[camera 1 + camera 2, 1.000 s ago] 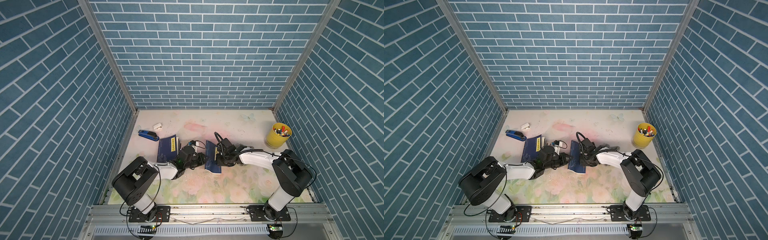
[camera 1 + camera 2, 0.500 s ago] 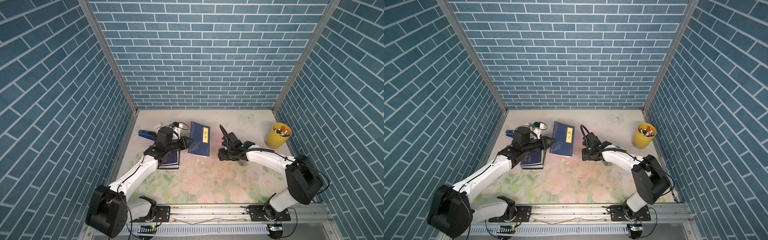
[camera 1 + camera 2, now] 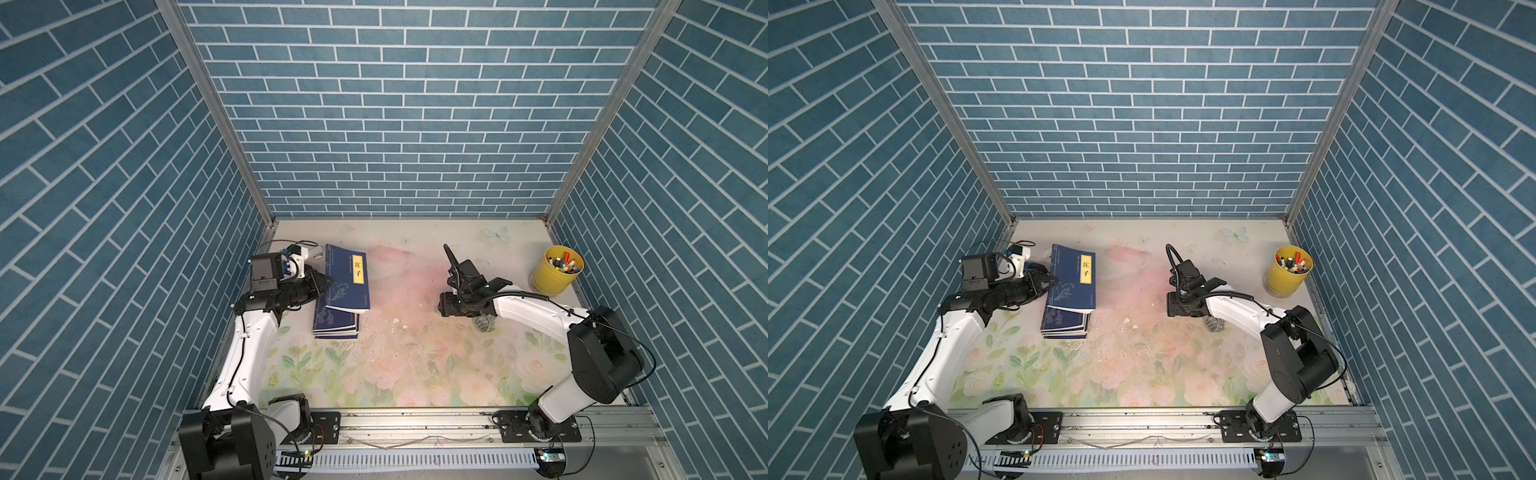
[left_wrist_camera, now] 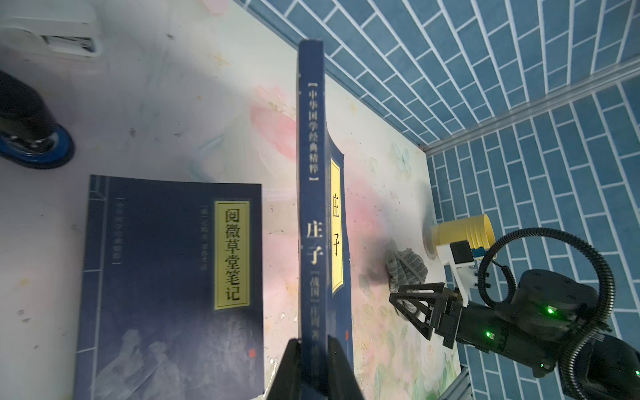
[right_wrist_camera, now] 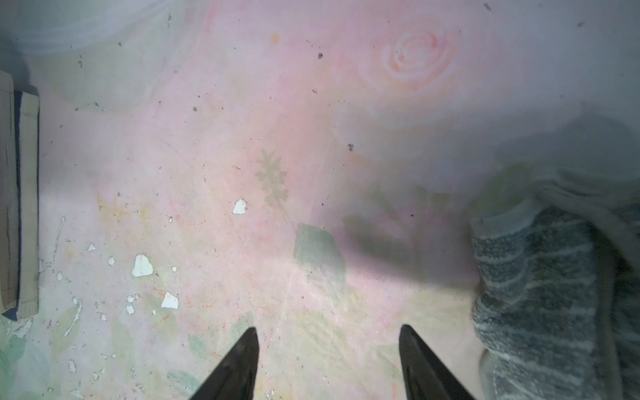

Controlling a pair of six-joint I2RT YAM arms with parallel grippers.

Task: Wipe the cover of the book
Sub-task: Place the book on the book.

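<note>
Rail [image 3: 415,424] along the front edge, both arm bases mounted on it. Floral mat [image 3: 395,374] covers the table beyond. White chips [image 5: 142,266] are scattered mid-mat, between the two arms.

Stack of books [image 3: 336,328] lies flat on the left half of the mat, dark blue covers up. The left wrist view shows its top cover [image 4: 169,277] with a yellow title label.

Grey striped cloth [image 3: 484,323] sits bunched on the mat, right half, partly under the right forearm in both top views [image 3: 1214,324]. Right gripper [image 5: 327,334] is low over the mat just beside it, fingers spread with bare mat between them, gripping nothing. Cloth [image 5: 540,294] lies outside the fingers, off to one side. Contact with the gripper: cannot tell.

Left gripper [image 3: 326,284] is clamped tight on the book [image 3: 347,278], both fingers pinching it at the spine side [image 4: 313,341]. Book is lifted off the mat and tilted, dark blue cover with yellow label showing in both top views [image 3: 1073,278]. Its near edge overlaps the far end of the stack from above; touching or not, cannot tell. Left wrist view sees it edge-on, spine [image 4: 311,173] toward the camera.

Yellow cup [image 3: 550,282] holding pens [image 3: 563,264] stands upright at the right edge, well apart from the book. Small white object [image 3: 316,252] sits on the mat just behind the left wrist. Blue brick wall [image 3: 395,124] closes the back.
</note>
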